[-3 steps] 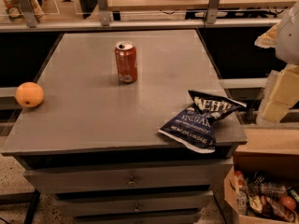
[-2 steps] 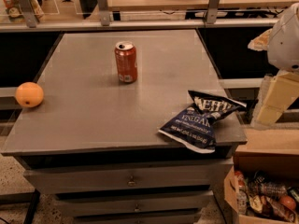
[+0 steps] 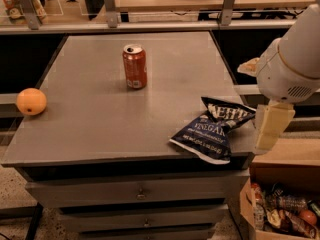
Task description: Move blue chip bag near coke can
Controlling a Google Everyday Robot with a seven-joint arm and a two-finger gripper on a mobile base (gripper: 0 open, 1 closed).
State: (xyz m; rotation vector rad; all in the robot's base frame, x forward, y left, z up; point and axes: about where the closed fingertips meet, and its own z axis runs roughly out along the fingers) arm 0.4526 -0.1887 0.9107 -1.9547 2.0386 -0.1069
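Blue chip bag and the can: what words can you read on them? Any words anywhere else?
"VINEGAR": white letters on the blue chip bag.
Bigger white word above it, and the small line below: too blurred to read.
coke can: white patch low down, too blurred to read.
gripper, right of the bag past the table edge: no text.

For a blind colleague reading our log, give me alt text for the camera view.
The gripper hangs off the right edge of the grey table, right beside the blue chip bag lying at the front right corner. The coke can stands upright farther back near the middle, and an orange sits at the left edge.
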